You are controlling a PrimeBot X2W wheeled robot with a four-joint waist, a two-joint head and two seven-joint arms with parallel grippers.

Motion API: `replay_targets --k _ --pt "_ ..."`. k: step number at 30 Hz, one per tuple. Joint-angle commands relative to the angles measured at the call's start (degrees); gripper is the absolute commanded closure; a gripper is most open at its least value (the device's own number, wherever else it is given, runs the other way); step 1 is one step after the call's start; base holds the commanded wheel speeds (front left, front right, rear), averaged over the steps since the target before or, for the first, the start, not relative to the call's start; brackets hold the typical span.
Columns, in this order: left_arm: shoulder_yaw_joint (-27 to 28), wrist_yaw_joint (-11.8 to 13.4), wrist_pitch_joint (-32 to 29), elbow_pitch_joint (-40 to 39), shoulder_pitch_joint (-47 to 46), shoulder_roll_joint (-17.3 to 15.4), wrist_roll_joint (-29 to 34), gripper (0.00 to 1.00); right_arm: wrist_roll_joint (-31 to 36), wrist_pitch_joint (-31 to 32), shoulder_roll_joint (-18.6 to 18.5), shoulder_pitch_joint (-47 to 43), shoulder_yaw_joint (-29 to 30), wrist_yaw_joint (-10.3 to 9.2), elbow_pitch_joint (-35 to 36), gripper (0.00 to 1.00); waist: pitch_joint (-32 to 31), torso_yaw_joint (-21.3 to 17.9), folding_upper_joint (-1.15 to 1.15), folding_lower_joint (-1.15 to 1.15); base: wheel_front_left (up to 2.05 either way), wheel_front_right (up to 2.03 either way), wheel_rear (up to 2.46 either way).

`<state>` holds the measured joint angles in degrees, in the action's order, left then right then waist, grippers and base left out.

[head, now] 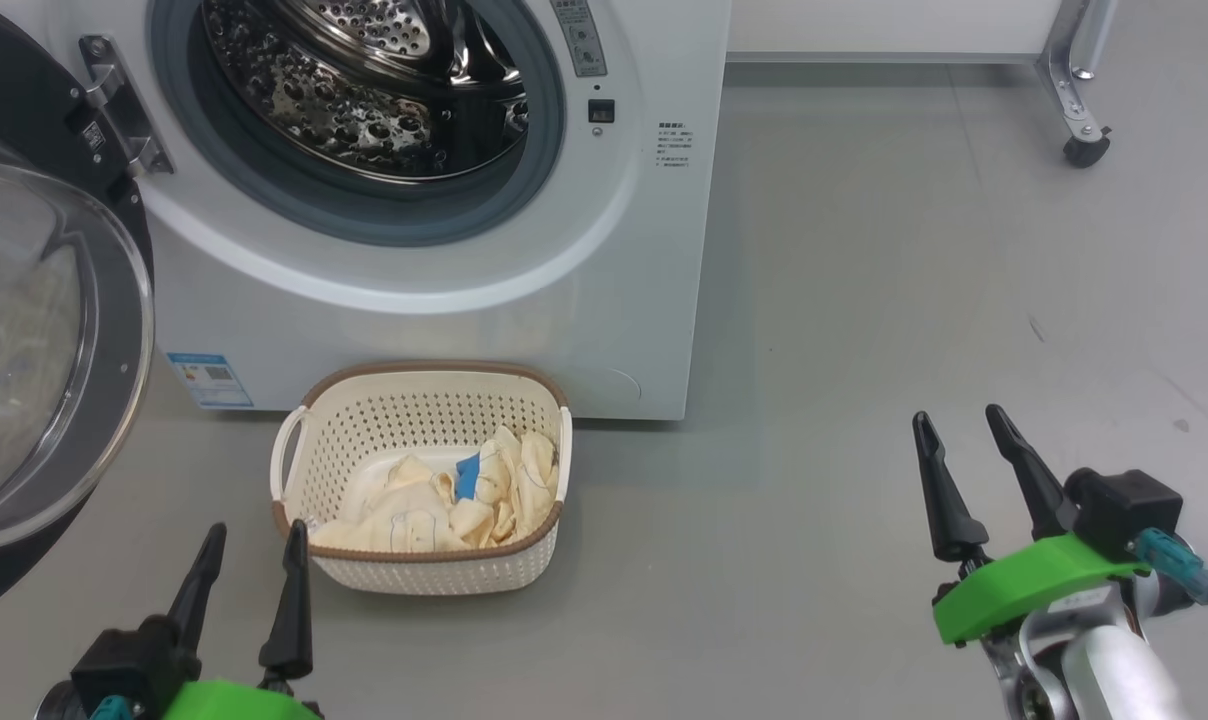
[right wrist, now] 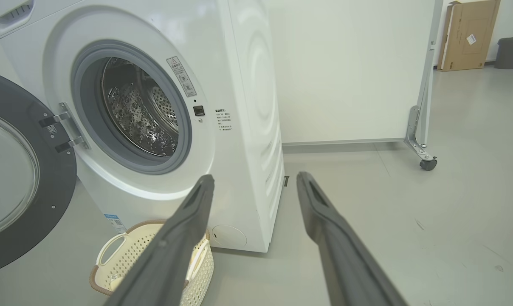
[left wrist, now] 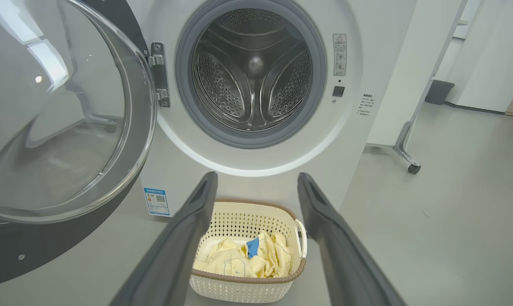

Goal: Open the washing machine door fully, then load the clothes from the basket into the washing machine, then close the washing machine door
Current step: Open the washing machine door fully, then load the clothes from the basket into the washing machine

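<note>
The white washing machine [head: 624,250] fills the upper left of the head view, its steel drum [head: 364,80] exposed. Its door [head: 34,340], black-rimmed with a clear glass bowl, is swung wide open to the left. On the floor before the machine sits the cream basket [head: 419,410] holding the pale yellow clothes [head: 434,505] with a blue patch. My left gripper [head: 254,545] is open, just left of the basket's near corner. My right gripper [head: 964,420] is open over bare floor, well right of the basket. In the left wrist view the basket [left wrist: 248,216] lies between my fingers.
A white panel on a metal leg with a caster [head: 1084,150] stands at the back right. Grey floor stretches to the right of the machine. A cardboard box [right wrist: 469,36] and a dark bin [right wrist: 511,51] stand far off by the wall.
</note>
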<state>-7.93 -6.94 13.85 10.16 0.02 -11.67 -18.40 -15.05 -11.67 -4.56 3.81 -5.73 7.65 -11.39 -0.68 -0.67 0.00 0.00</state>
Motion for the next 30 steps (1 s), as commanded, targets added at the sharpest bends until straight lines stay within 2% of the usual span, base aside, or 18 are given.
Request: replay_targets --k 1,11,30 --pt "2.0 0.2 0.8 -2.1 -1.9 -0.4 -0.2 0.00 0.4 -0.6 0.1 1.3 -0.8 -0.16 2.1 0.00 0.0 0.0 0.00 0.00 0.00 0.00 0.00" --pt "1.3 -0.1 1.1 -2.2 -2.2 0.5 -0.9 0.00 0.6 -0.4 0.3 1.1 -0.3 -0.16 1.9 0.00 0.1 0.1 0.00 0.00 0.00 0.00 0.00" --pt "2.8 -0.1 1.1 -3.7 -1.9 2.2 1.4 0.00 0.9 -0.2 0.3 1.1 -0.3 -0.16 1.8 0.00 -0.1 0.5 0.00 0.00 0.00 0.00 0.00"
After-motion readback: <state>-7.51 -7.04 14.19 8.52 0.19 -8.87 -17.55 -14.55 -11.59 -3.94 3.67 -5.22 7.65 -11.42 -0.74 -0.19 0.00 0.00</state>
